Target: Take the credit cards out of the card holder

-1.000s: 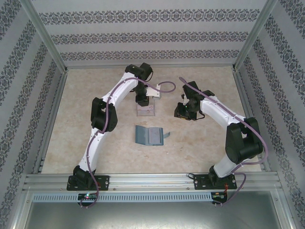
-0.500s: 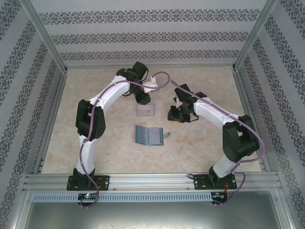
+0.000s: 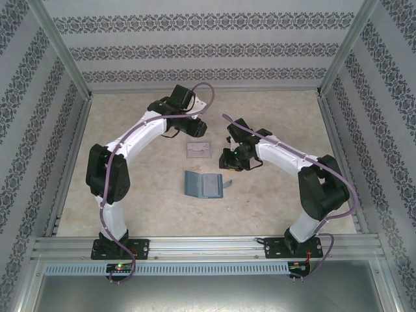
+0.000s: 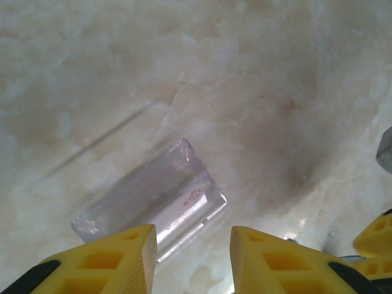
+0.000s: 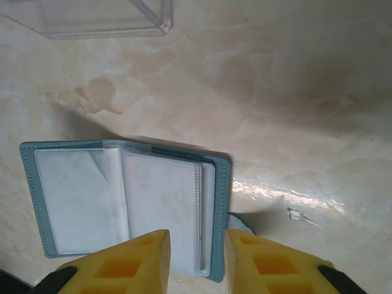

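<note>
Right gripper (image 5: 196, 245) hovered beside open card holder (image 5: 92, 196), jaws narrowly parted, empty; best lowered square onto pocket edge. Left gripper (image 4: 193, 239) part-open, empty, by clear box (image 4: 153, 202).

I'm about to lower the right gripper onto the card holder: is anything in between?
Nothing visible stands in the way. The card holder lies open on the table, below and to the left of the open right gripper. The clear box sits farther off, apart from the holder.
</note>
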Tool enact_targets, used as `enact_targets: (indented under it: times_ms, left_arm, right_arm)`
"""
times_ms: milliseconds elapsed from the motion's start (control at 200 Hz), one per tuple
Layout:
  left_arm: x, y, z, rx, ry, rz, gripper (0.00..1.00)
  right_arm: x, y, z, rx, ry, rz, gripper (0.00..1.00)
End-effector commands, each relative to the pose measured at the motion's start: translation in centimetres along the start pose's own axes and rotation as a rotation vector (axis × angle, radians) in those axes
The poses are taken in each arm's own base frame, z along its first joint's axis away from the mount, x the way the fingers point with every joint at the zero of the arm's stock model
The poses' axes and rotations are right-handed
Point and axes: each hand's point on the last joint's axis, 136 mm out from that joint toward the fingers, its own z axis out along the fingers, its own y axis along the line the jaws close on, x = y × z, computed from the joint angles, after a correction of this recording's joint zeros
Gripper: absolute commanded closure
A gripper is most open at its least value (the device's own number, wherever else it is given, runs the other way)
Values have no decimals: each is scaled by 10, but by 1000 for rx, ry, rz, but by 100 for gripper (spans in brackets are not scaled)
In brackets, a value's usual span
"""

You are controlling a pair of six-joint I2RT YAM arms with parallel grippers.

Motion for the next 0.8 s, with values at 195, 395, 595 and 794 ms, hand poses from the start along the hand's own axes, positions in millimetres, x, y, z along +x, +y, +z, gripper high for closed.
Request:
enact_targets:
  times_ms: [195, 395, 595, 794]
  left_arm:
    - [7, -12, -11, 55, -53, -388, 65]
    - [34, -27, -5, 84, 20, -502, 68]
    - [60, -41, -1, 119, 46, -581, 69]
    - [81, -57, 5, 142, 95, -607, 70]
  right_arm:
    - [8, 13, 12, -52, 37, 10, 70]
    - [16, 7, 22, -37, 65, 15, 70]
    - [27, -3, 28, -14, 95, 30, 73]
    - [43, -10, 33, -9, 128, 45, 74]
